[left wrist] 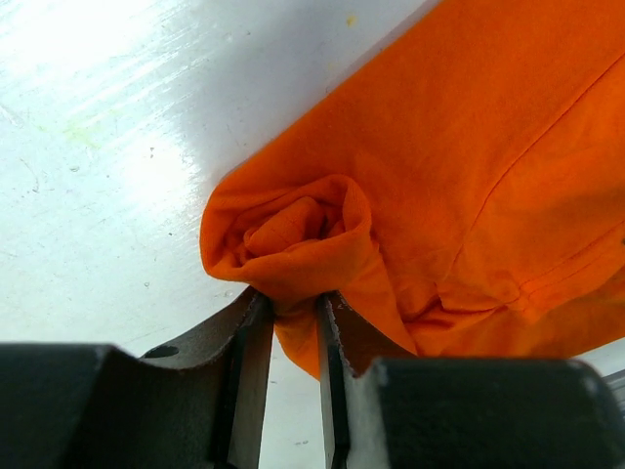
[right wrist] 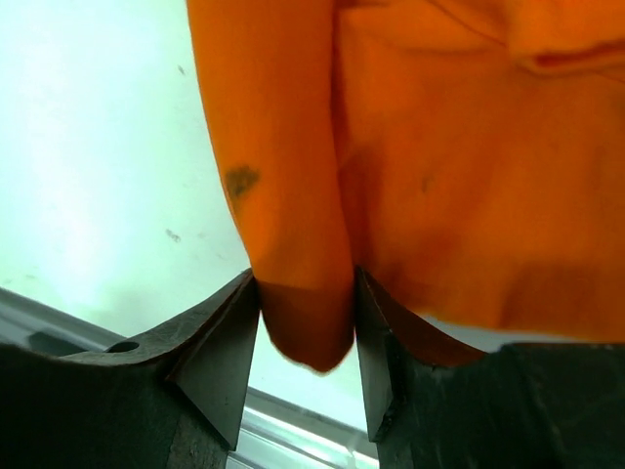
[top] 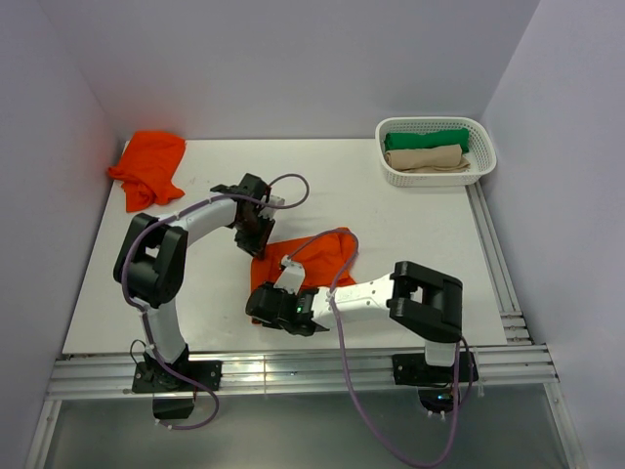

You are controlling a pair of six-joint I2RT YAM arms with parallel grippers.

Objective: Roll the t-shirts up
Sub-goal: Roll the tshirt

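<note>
My left end effector (left wrist: 288,308) is closed on the rolled end of the orange t-shirt (top: 312,259), pinching a thin fold just below the spiral that shows in the left wrist view. My right end effector (right wrist: 305,322) is closed around the other end of the same rolled edge; that roll of cloth fills the gap between the jaws and touches both.

The t-shirt lies on the white surface (top: 420,234) in the middle of the workspace, between my two arms. In the top view my left end effector sits at its far left corner and my right end effector at its near left corner. The roll therefore runs along the left edge of the garment, and the remaining cloth lies flat to the right.

Holding both ends at once keeps the roll straight and stops either end from uncoiling. I judge the rolling step to be at an early stage, since most of the cloth is unrolled. The next move likely calls for turning both ends evenly toward the flat part.

A second orange t-shirt (top: 148,166) lies crumpled at the far left corner of the surface, well apart from both arms. A white mesh basket (top: 391,176) at the far right holds green and beige rolled garments.
</note>
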